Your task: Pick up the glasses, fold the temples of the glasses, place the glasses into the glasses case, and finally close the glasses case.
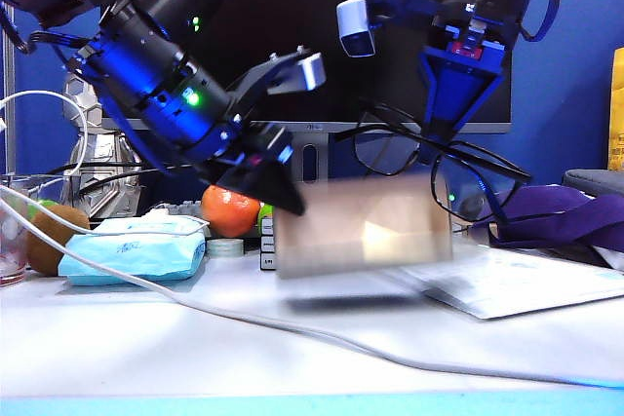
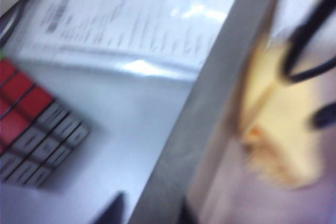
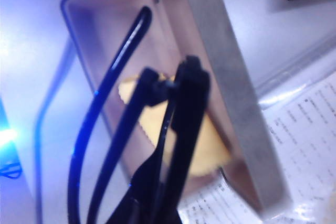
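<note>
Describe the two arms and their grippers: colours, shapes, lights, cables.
Both arms are black and cylindrical, lit with a blue sheen in the exterior view. The left arm shows small green indicator lights and ends in the left gripper, dark and wedge-shaped with a pale grey block by it. The right gripper tapers to blue jaws below a red part, with a pale grey block beside it. Dark cables loop near its wrist.

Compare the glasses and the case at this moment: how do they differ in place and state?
1. The glasses hang in the air, clamped in the right pincer; the case is tilted above the table, at the left gripper.
2. The glasses are thin black wire with clear lenses; the case is a solid box, grey outside and tan inside.
3. The case lies open, holding only a yellow cloth; the glasses are not yet in it.
</note>
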Robot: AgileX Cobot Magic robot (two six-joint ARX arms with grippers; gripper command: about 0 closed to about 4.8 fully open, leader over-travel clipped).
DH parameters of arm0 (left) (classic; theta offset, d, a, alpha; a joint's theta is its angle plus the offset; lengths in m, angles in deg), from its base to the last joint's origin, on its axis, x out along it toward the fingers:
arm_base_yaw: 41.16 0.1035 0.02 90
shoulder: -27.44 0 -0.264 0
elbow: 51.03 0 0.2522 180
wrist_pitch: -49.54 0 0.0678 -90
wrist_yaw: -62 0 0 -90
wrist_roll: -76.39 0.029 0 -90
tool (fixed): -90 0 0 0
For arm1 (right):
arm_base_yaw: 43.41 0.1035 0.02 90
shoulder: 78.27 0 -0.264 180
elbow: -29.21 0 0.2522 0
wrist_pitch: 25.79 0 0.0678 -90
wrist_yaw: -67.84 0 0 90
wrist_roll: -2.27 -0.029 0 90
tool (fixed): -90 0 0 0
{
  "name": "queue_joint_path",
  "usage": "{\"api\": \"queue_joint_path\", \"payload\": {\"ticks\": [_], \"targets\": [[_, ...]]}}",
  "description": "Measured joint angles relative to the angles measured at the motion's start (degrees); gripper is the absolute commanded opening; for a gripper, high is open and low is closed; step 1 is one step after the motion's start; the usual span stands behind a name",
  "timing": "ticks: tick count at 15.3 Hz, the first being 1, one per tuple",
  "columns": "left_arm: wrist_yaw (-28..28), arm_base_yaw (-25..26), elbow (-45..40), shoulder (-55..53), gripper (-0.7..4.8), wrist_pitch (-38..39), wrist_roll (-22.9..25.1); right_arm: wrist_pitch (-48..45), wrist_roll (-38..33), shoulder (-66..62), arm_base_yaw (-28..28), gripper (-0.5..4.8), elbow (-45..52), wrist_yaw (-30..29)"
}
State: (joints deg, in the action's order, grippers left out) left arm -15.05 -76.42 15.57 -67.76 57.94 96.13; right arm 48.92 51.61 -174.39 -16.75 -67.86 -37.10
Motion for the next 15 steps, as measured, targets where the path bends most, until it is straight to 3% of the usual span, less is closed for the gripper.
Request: {"api": "queue_joint_path", "payload": {"ticks": [6,9,15], "targets": [[0.1,0.0,0.1,2.7,1.57,1.4,-0.1,-0.5,0.1,0.1,0.1,-0.05,0.0,2.9],[-0.6,0.0,0.2,7.9,1.57,2.8,-0.1,-0.4,0.0,0.1,0.5,-0.05,0.0,0.3],[-1.6,0.0,0.3,9.1,1.55,9.1,-1.6,-7.1,0.8,0.1,3.9,-0.05,0.0,6.9]]}}
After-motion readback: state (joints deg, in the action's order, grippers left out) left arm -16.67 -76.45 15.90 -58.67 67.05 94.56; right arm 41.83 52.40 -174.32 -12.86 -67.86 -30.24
